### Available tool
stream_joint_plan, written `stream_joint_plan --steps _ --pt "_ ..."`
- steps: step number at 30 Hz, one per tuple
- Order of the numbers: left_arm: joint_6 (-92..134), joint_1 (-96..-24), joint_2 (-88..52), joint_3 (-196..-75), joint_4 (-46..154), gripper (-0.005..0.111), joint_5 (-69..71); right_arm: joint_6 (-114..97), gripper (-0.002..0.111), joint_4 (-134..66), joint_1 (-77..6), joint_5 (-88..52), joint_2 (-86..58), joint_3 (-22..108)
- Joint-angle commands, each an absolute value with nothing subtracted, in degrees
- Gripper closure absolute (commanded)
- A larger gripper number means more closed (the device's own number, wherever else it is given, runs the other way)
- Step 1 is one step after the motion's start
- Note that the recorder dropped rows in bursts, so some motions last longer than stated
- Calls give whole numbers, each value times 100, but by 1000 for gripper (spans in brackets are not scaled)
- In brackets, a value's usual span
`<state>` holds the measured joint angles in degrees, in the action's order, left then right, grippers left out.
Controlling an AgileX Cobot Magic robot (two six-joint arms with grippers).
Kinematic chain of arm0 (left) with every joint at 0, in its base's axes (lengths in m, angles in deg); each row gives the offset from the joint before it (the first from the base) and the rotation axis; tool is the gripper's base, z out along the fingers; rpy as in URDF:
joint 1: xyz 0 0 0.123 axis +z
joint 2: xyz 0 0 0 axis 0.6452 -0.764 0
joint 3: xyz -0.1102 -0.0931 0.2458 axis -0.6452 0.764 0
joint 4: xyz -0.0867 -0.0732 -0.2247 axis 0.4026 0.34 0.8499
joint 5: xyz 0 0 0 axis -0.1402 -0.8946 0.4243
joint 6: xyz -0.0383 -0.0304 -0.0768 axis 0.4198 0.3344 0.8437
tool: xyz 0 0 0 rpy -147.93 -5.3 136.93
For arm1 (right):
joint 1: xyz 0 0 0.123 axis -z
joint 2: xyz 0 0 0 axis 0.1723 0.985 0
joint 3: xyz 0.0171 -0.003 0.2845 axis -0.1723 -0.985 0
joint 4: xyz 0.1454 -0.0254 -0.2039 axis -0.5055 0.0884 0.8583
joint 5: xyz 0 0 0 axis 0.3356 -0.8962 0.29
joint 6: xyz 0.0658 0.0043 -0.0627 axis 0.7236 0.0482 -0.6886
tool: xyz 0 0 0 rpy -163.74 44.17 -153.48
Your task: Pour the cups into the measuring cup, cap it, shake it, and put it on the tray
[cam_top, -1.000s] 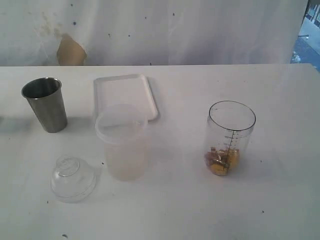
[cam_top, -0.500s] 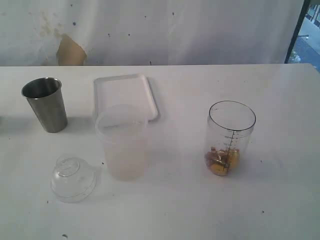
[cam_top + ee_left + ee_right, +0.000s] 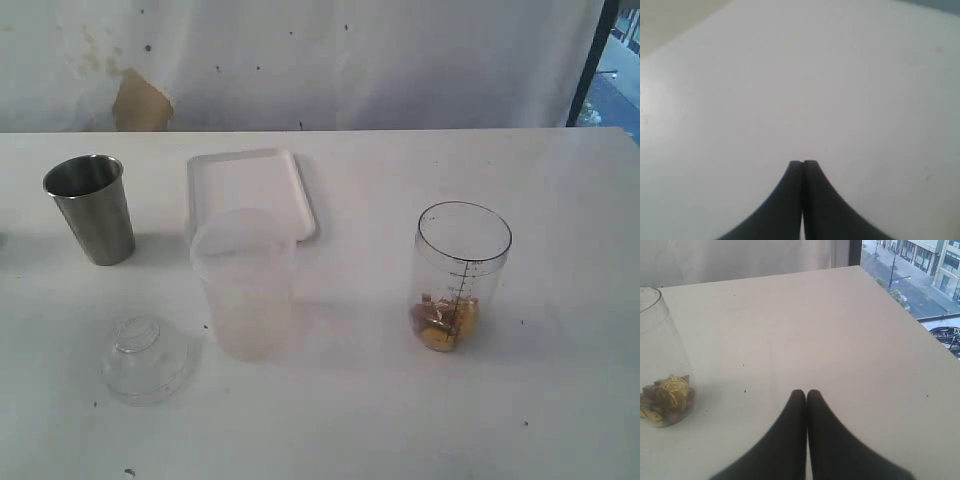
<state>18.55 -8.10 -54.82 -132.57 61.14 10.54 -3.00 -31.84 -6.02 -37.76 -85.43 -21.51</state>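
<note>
Found both claws clenched on nothing: the left claw (image 3: 802, 163) tip to tip over bare table (image 3: 790, 75), the right claw (image 3: 806, 393) likewise, near the measuring cup (image 3: 660, 375). Placed the measuring cup upright on the table at the right of the exterior view, uncapped, with gold and brown pieces at its bottom, well apart from the tray (image 3: 250, 185) further back. Judged pouring at least partly done and capping in hand. Could not tell the steel tumbler (image 3: 90, 208) full or empty, and saw no wooden cup anywhere. Reckoned the next move to call for opening a claw, taking up the clear domed lid (image 3: 145, 360), the likely cap, near the frosted tumbler (image 3: 245, 285), and carrying it across to the open mouth. Saw no arm in the exterior view; learned the claws' state from the wrist views only. Saw lid, tumblers and tray in the exterior view alone.
</note>
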Motion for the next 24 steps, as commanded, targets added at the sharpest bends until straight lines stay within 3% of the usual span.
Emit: stream_joint_plan --steps 1,24 --pt "1899 -684 -6199 -13626 5688 107 553 -275 108 -3164 -621 -3745 -8571 -2159" --pt "2443 -2233 -6883 -13916 4497 107 1416 -275 108 -3164 -621 -3745 -8571 -2159"
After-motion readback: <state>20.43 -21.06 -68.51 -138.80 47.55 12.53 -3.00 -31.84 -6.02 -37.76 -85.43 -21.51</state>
